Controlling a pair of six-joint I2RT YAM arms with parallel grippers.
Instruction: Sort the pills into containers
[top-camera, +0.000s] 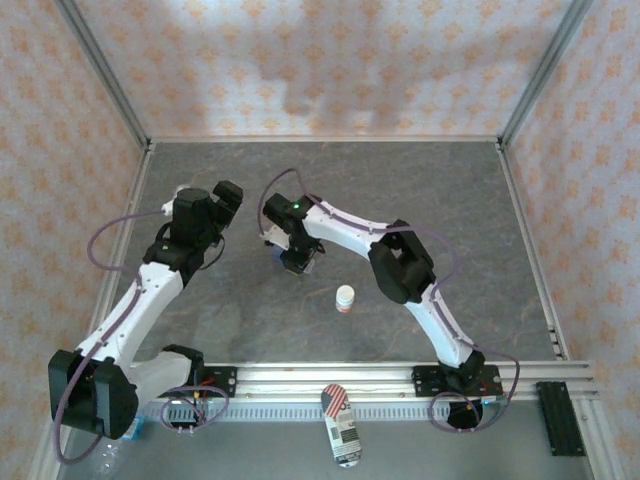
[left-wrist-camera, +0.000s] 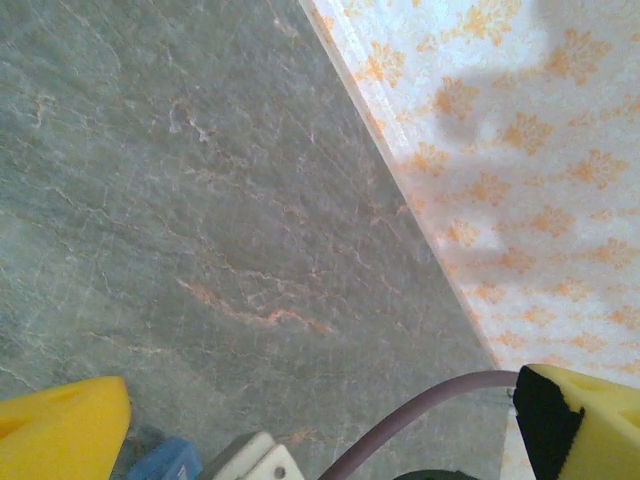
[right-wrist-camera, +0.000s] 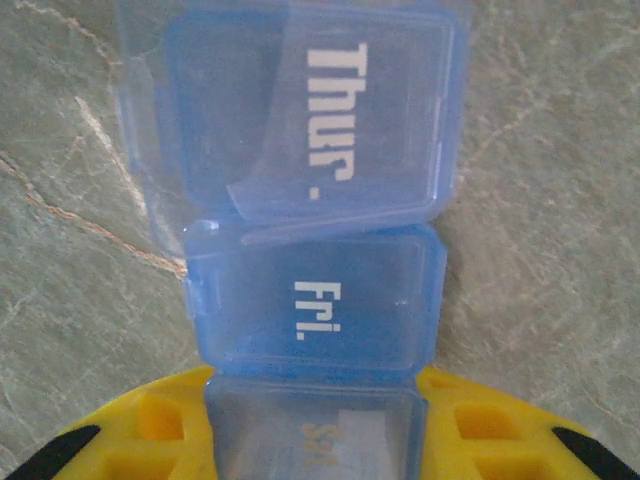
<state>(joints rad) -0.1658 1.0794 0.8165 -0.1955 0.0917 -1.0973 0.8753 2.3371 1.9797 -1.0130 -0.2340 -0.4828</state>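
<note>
The right gripper (right-wrist-camera: 318, 432) pinches the blue pill organiser (right-wrist-camera: 315, 300) by its Sat end, strip running toward twelve o'clock (left gripper (left-wrist-camera: 320, 425) gapes empty).

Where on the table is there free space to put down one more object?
Free: the far strip of table along the back wall, and the right side between the right arm and the side wall. Crowded: the middle, where the right gripper grips the pill organiser near the white bottle.
</note>
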